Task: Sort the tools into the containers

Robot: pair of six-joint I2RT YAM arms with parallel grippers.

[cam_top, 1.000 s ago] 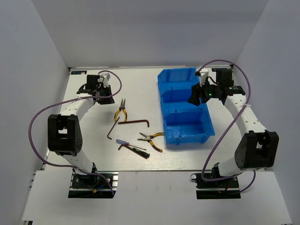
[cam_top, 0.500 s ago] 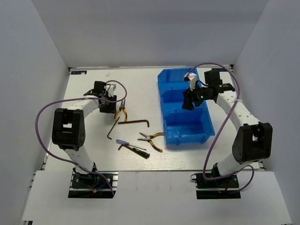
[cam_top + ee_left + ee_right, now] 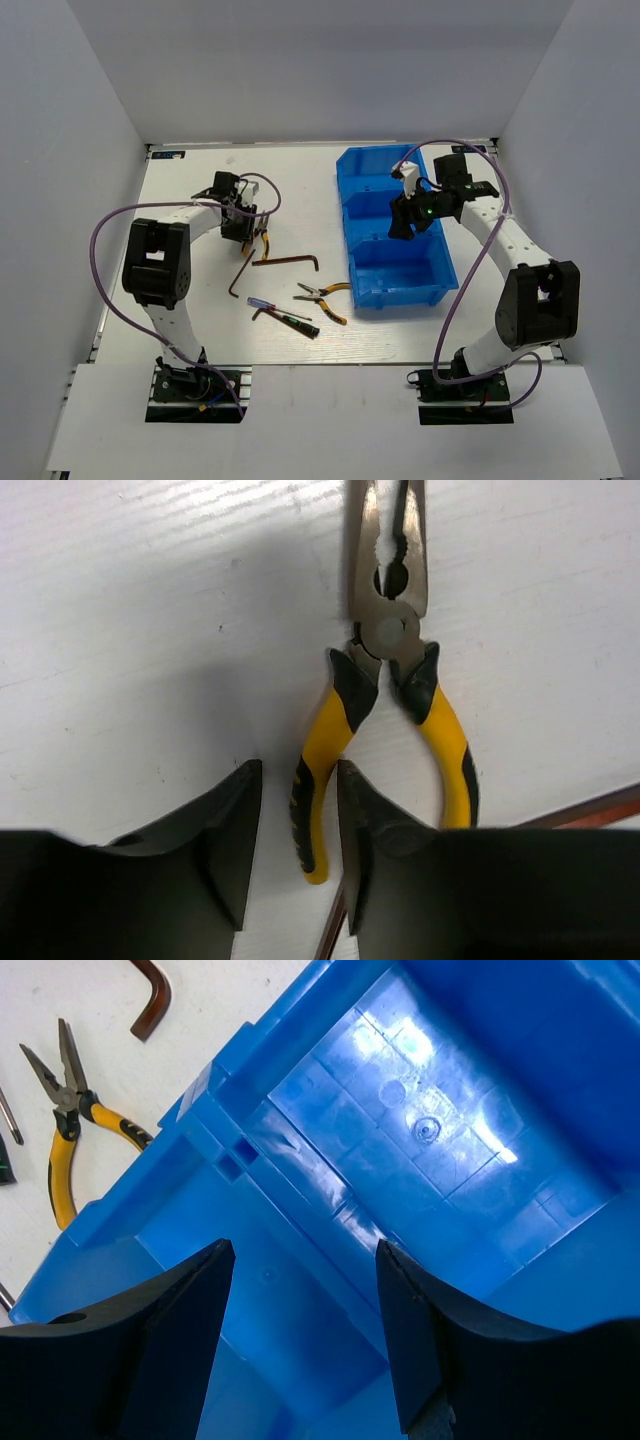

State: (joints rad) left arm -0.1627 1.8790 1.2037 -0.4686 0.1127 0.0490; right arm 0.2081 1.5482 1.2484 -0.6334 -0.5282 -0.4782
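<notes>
Left gripper (image 3: 298,772) is low over the table (image 3: 150,600). Its fingers (image 3: 225,850) are a little apart, and one yellow handle of the needle-nose pliers (image 3: 390,635) lies between them, not yet pinched, I think. So the step, I judge, is the pick-up of this tool. Next it must close firmly and lift, then carry the pliers to the blue bins (image 3: 330,1160), far to its right. There the right gripper (image 3: 300,1340) hangs partly open and empty.

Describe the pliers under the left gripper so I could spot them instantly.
Start at the blue bins, then look left across the white table. Of two yellow-handled pliers, this pair lies farther from the bins, nose pointing toward the back wall, with the left gripper's fingers either side of one handle.
</notes>
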